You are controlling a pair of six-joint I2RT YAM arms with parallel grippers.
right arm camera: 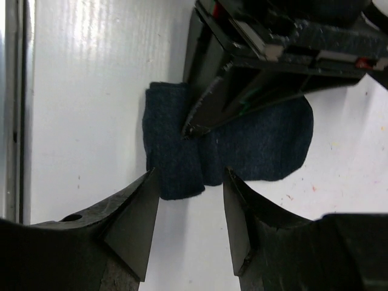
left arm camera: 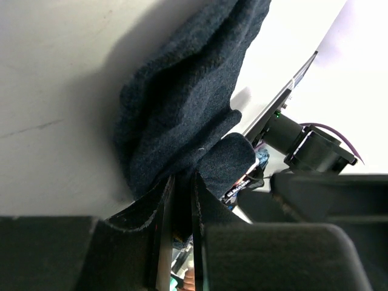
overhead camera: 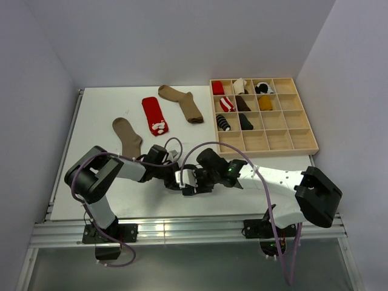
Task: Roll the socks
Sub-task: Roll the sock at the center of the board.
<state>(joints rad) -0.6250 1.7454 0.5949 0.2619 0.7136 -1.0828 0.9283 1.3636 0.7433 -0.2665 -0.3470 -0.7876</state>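
A navy sock (right arm camera: 254,145) lies folded on the white table, close to the near edge. My left gripper (left arm camera: 179,194) is shut on a fold of this navy sock (left arm camera: 182,103), its fingers pinched together on the fabric. In the right wrist view the left gripper (right arm camera: 242,79) comes down onto the sock from above. My right gripper (right arm camera: 189,179) is open and empty, its fingertips just short of the sock's near edge. In the top view both grippers meet (overhead camera: 185,180) and hide the sock. A red sock with a white motif (overhead camera: 156,115) and two brown socks (overhead camera: 127,136) (overhead camera: 182,103) lie flat further back.
A wooden compartment tray (overhead camera: 285,140) stands at the back right, with several rolled socks in its left compartments. The table's near edge and a metal rail (overhead camera: 182,230) run just in front of the grippers. Purple cables loop over both arms.
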